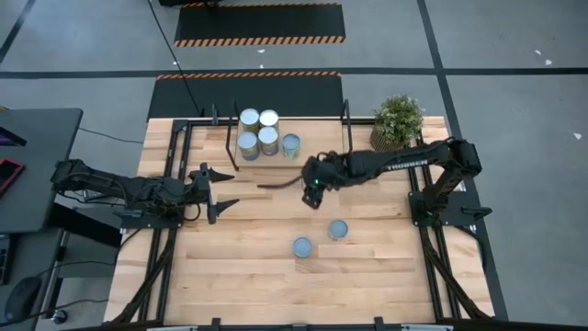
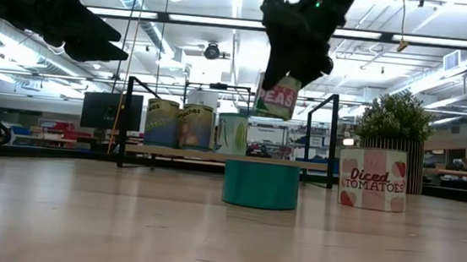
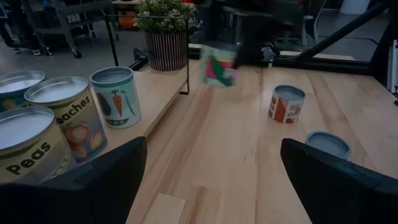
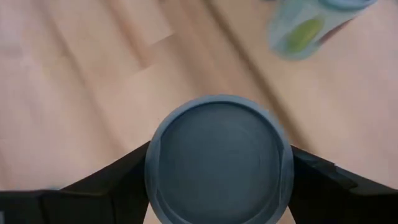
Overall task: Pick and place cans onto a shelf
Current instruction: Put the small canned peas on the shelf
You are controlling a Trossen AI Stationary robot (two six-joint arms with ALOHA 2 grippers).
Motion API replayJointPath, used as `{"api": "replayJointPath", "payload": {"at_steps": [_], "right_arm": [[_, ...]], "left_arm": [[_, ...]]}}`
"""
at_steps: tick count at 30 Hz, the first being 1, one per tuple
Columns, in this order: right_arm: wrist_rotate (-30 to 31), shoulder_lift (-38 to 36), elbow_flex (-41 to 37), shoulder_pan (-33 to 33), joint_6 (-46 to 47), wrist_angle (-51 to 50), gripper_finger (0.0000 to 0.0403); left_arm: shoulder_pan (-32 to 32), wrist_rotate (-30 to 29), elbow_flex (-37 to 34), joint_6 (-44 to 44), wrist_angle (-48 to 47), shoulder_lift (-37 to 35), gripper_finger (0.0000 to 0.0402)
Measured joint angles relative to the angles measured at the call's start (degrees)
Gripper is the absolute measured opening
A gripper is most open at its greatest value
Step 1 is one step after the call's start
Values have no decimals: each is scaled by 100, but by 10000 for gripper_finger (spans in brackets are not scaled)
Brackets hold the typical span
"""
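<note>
High view: right end effector (image 1: pixel 313 184) reaching across the middle of the surface (image 1: pixel 266 267), just short of the shelf (image 1: pixel 312 138), pinching a peas can (image 1: pixel 312 190) mostly hidden beneath it. Five cans (image 1: pixel 260 131) clustered on the shelf's left part, corn can (image 1: pixel 290 145) at their right end. Two more cans on the surface nearer the front: teal can (image 1: pixel 302 246) and diced tomatoes can (image 1: pixel 338 229), near each other but apart. Left end effector (image 1: pixel 217 192) waiting at the left of the surface, fingers spread. Potted plant (image 1: pixel 398 120) at the far right corner.

Low view: peas can (image 2: pixel 277 97) held tilted in the air, clear of the surface, in front of the shelf (image 2: pixel 214 156). Teal can (image 2: pixel 260 184) and diced tomatoes can (image 2: pixel 372 178) standing upright.

Left wrist view: fingers (image 3: pixel 106 180) wide apart, nothing between. Shelf cans marked Peas (image 3: pixel 28 146) and Peaches (image 3: pixel 65 115) beside a carrot-labelled can (image 3: pixel 116 96).

Right wrist view: round grey can top (image 4: pixel 219 159) clamped between both fingers (image 4: pixel 112 186); corn can (image 4: pixel 305 28) blurred beyond.
</note>
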Motion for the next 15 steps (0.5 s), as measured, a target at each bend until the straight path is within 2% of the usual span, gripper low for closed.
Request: {"api": "replayJointPath", "payload": {"at_steps": [8,15], "right_arm": [[97,0,-144,-1171,-1081,514,306],[-450,70,-140,-1988,-1486,750,306]], "left_arm": [[-1,0,0,9,0,2,375],[-2,2,0,25,1,2,375]]}}
